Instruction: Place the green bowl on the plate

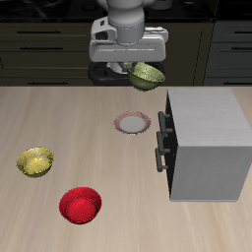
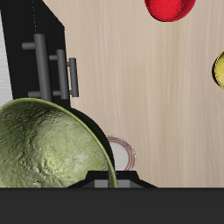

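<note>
One gripper [image 1: 141,67] hangs high above the table's back region, clamped on the rim of the green bowl [image 1: 149,76], which is lifted clear of the tabletop [image 1: 59,123] and tilted so that its opening faces partly sideways instead of straight up. Being round, the bowl has no real long axis; what matters is that its mouth is canted, as the wrist view confirms, where the mottled inside of the green bowl [image 2: 48,149] fills much of the frame.

From the bowl in the exterior view, the plate [image 1: 131,122] lies at about 7 o'clock, on the table and well below it. In the wrist view only an arc of the plate [image 2: 125,150] peeks past the bowl's rim. The grey cabinet [image 1: 205,144] stands just beside the plate, with its handle [image 1: 158,144] facing that way. The yellow bowl [image 1: 35,161] and red bowl [image 1: 80,205] sit well apart, nearer the front edge.

Judged from this, the carry is in hand. The next move calls for centring over the plate, lowering, and levelling the bowl before release, keeping clear of the handle.
</note>
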You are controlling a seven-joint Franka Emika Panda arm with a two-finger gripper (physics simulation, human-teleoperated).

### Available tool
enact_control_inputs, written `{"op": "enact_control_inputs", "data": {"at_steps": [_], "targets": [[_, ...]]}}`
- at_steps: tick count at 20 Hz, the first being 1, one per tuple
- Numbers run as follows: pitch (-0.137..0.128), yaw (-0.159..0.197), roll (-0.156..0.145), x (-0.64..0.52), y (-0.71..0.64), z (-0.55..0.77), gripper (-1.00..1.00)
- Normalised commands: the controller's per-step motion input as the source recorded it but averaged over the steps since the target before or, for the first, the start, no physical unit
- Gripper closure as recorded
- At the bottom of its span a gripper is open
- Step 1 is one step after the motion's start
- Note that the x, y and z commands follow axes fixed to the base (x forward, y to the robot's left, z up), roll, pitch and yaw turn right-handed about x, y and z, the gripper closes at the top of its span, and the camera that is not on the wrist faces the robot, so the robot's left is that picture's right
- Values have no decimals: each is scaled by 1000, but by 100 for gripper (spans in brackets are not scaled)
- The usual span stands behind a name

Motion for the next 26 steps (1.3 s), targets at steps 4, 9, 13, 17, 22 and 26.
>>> {"op": "enact_control_inputs", "data": {"at_steps": [4,9,13,17,22,26], "targets": [[19,-17,0,-134,-163,-124,100],[19,-5,41,-193,-104,-161,100],[6,2,37,-225,-1,-137,100],[7,16,27,-187,-21,-110,100],[-16,23,44,-290,88,-88,100],[-5,34,11,-216,30,-89,100]]}}
